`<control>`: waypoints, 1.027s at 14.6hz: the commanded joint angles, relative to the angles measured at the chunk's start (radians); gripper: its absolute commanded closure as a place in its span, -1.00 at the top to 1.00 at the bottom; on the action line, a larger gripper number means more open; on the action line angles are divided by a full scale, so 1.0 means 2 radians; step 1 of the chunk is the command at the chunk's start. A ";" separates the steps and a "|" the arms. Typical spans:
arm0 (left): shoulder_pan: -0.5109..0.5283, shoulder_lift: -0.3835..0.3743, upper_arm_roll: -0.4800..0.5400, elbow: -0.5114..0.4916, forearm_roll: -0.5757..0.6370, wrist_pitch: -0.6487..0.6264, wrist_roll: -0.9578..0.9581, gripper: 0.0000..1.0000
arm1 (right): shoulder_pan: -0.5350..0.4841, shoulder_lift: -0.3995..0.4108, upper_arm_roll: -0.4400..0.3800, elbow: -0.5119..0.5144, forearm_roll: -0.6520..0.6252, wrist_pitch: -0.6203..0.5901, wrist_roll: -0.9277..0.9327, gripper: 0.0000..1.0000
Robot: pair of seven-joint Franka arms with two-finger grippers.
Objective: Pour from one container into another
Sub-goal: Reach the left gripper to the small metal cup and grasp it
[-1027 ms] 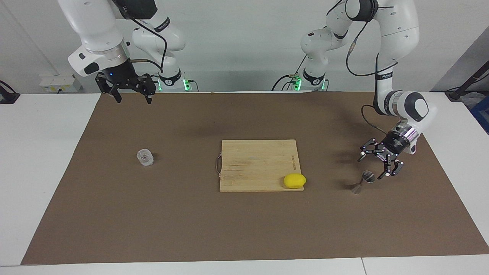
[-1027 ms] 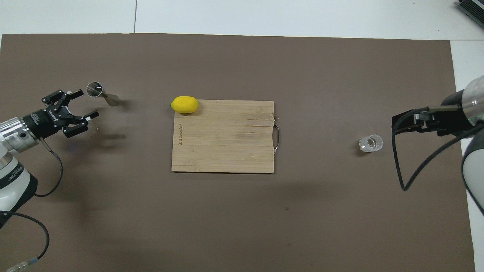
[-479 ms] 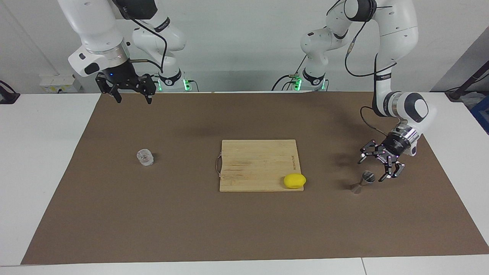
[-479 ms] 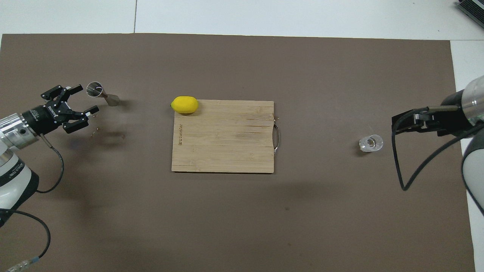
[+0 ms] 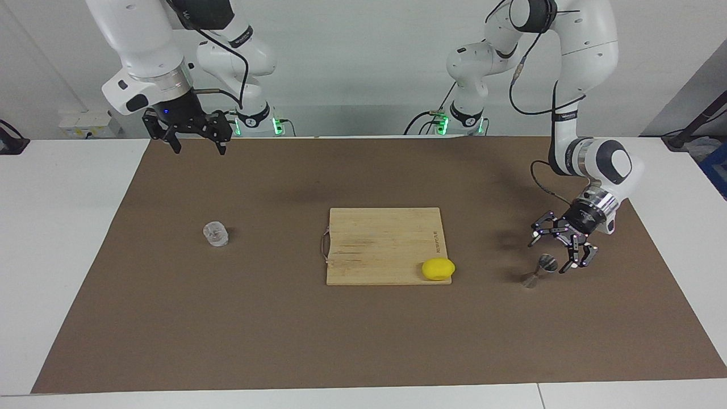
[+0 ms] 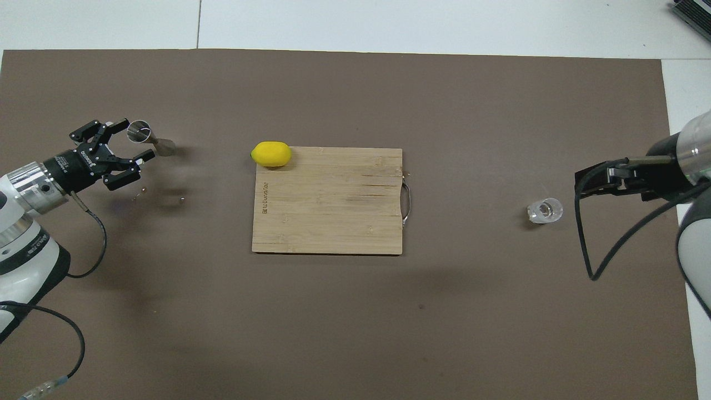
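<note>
The small clear glass cup [image 5: 216, 234] [image 6: 545, 210] stands on the brown mat toward the right arm's end. The steel hourglass jigger [image 5: 538, 271] [image 6: 163, 146] stands on the mat toward the left arm's end. My left gripper [image 5: 551, 254] [image 6: 136, 139] is low and open, with one finger on each side of the jigger's upper cone. It is not closed on it. My right gripper [image 5: 199, 149] [image 6: 583, 180] hangs open and empty, high over the mat's edge by its own base, well apart from the cup.
A wooden cutting board [image 5: 383, 238] [image 6: 328, 205] with a metal handle lies mid-mat. A yellow lemon [image 5: 438, 268] [image 6: 271, 154] rests on the board's corner toward the jigger. White table [image 5: 68, 227] surrounds the mat.
My left gripper has moved up to the jigger, and its open fingers now flank the upper cone. The right arm, cup and jigger have not moved.
</note>
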 commanded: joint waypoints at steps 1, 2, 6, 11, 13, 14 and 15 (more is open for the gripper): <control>-0.010 0.010 0.005 0.010 -0.013 0.010 0.013 1.00 | -0.004 -0.003 0.002 -0.006 0.003 0.006 -0.016 1.00; -0.010 0.010 0.005 0.010 -0.013 0.010 0.014 0.98 | -0.004 -0.003 0.002 -0.006 0.003 0.006 -0.016 1.00; -0.009 0.010 0.005 0.010 -0.012 0.010 0.020 0.75 | -0.004 -0.003 0.002 -0.006 0.003 0.006 -0.016 1.00; -0.007 0.010 0.006 0.009 -0.010 0.010 0.021 0.18 | -0.004 -0.003 0.002 -0.006 0.003 0.006 -0.016 1.00; -0.004 0.010 0.006 0.009 -0.007 0.009 0.021 -1.00 | -0.004 -0.003 0.002 -0.006 0.003 0.006 -0.016 1.00; -0.003 0.010 0.006 0.009 -0.005 0.007 0.020 -1.00 | -0.004 -0.003 0.002 -0.006 0.003 0.006 -0.016 1.00; -0.003 0.009 0.006 0.011 -0.004 0.002 0.018 -1.00 | -0.005 -0.003 0.002 -0.006 0.003 0.006 -0.016 1.00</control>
